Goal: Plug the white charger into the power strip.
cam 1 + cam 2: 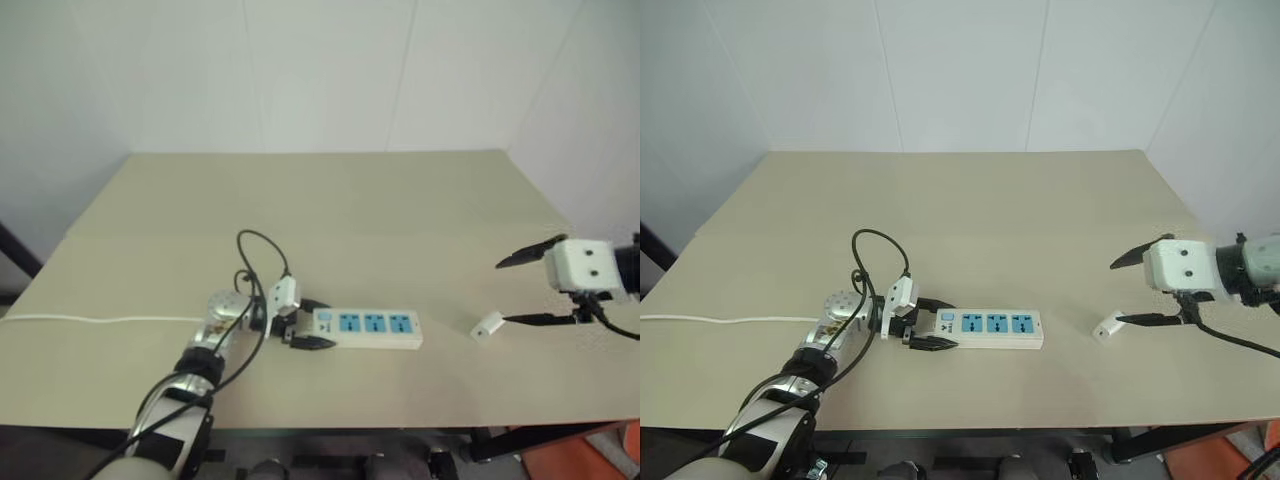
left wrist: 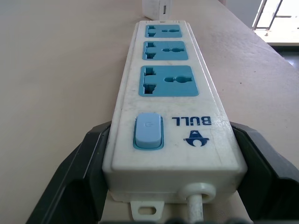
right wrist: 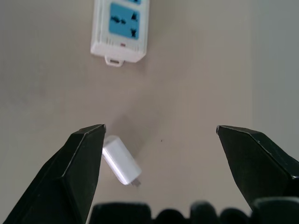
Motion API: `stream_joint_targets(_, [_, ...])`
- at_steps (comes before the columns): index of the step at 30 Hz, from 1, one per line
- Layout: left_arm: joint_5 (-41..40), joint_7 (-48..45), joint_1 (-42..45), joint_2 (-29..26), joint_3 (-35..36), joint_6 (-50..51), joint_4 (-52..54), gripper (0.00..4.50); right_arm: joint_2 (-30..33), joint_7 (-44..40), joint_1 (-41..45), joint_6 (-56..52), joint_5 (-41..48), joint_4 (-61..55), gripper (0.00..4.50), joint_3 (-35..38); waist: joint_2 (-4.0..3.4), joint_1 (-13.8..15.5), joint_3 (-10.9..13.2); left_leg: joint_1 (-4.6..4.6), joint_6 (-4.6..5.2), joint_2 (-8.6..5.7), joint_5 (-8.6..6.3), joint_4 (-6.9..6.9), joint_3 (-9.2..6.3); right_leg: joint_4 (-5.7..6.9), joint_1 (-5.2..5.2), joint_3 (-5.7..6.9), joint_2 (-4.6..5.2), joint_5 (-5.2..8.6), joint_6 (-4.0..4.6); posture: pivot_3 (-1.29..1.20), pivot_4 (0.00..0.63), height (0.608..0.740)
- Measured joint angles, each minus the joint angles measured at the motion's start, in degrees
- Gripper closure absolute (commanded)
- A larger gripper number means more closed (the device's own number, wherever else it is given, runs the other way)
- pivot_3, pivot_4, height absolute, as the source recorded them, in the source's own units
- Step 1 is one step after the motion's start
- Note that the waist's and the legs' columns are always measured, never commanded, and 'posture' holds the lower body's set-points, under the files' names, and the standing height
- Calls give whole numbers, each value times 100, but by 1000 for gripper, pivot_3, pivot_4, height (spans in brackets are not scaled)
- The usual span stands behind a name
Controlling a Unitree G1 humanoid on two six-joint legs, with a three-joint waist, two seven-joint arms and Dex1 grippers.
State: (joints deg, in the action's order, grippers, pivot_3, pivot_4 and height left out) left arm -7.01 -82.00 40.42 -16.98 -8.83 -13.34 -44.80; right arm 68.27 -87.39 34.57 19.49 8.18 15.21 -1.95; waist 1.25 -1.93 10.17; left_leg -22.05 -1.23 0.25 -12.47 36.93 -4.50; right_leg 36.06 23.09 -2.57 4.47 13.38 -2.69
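Note:
The power strip (image 1: 375, 326) lies on the tan table with three blue sockets facing up. My left gripper (image 1: 315, 324) is shut on its switch end, one black finger (image 2: 81, 163) pressed against each long side. The white charger (image 1: 487, 326) lies on its side on the table, off the strip's far end and a short gap from it. My right gripper (image 1: 503, 292) hangs open just above the charger. In the right wrist view the charger (image 3: 120, 160) lies close to one finger (image 3: 81, 158), with its prongs pointing away from the strip (image 3: 120, 28).
The strip's white cord (image 1: 100, 320) runs left along the table to its edge. The table's (image 1: 350, 200) front edge is a short way in front of the strip and charger. A white wall stands beyond the far edge.

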Motion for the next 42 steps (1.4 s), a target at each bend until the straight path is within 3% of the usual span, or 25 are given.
stream_joint_targets(10, [-23,134,-191,-30,-5,244,412,1215,-316,-140,1918,2879,-834,2244,0,-2420,-4,7,3,-1,0,-5,0,0,0,2,5,-5,5,-11,19,0,150,740])
stream_joint_targets(17, [-31,213,-301,-66,-1,372,625,1215,-313,-144,2748,3533,-1045,3057,0,-3513,-7,-21,4,3,0,-5,0,1,1,4,3,-8,4,-22,37,0,150,740])
stream_joint_targets(27, [-31,281,-317,-70,-9,393,663,1215,-780,-132,2622,4053,-1757,3770,0,-3538,-8,-19,4,4,0,-7,0,2,0,7,3,-8,5,-27,45,0,150,740])
stream_joint_targets(42, [-25,307,-317,-84,-28,398,673,1215,-1241,-72,2486,3975,-2058,3762,0,-3291,-9,-23,3,8,0,-8,1,3,0,13,2,-9,5,-28,46,0,150,740])
